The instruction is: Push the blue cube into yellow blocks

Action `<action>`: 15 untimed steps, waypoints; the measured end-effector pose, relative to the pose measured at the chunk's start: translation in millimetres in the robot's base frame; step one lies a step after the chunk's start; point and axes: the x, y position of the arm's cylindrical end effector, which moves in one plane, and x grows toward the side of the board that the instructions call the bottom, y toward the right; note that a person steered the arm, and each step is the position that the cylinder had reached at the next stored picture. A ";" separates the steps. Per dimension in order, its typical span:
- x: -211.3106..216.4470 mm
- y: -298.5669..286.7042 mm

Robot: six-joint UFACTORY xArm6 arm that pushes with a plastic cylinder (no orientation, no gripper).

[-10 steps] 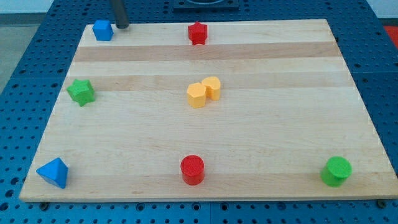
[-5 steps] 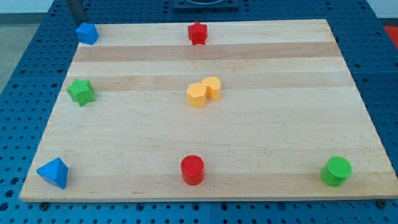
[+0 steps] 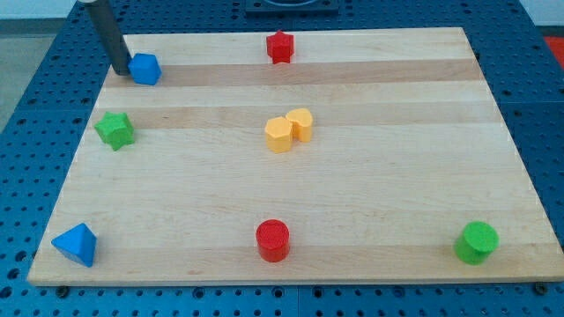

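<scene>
The blue cube [image 3: 144,68] sits near the board's top left corner. My tip [image 3: 120,70] stands right against the cube's left side, at the board's left edge. Two yellow blocks [image 3: 288,129] sit touching each other near the board's middle, well to the right of and below the cube.
A red star block [image 3: 279,46] sits at the top middle. A green star block [image 3: 115,129] sits at the left. A blue pyramid-like block [image 3: 76,244] sits at the bottom left. A red cylinder [image 3: 272,239] sits at the bottom middle, a green cylinder [image 3: 477,242] at the bottom right.
The rod moved from the cube's right, around its top, to its left. The cube first shifted left to the corner, then slid right and down a little.
</scene>
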 end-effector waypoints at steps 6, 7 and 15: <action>-8.0 103.0; 13.9 103.5; 68.3 150.4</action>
